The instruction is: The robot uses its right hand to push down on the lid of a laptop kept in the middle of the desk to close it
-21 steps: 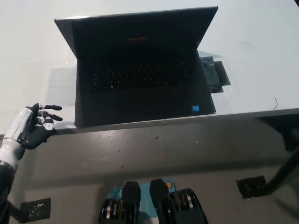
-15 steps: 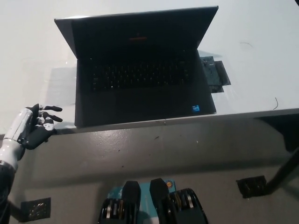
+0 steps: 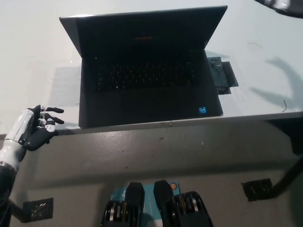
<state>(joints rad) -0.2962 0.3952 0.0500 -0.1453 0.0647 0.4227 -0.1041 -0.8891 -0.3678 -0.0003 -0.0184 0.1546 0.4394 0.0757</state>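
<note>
A black laptop sits open in the middle of the white tabletop, its front edge close to the tabletop's near edge. The lid stands raised at the far side, leaning back, with a dark screen and a small reddish mark near its middle. The keyboard lies flat below it, and a small blue sticker shows at the near right corner of the laptop's base. Just beside the laptop's right side lies a small dark flat object, touching or nearly touching the base.

The white left robot hand rests at the lower left, at the tabletop's near edge, fingers spread apart and holding nothing.

The right robot hand is not clearly seen; only a blurred dark shape shows at the top right corner, and a hand-shaped shadow falls on the tabletop to the laptop's right.
</note>
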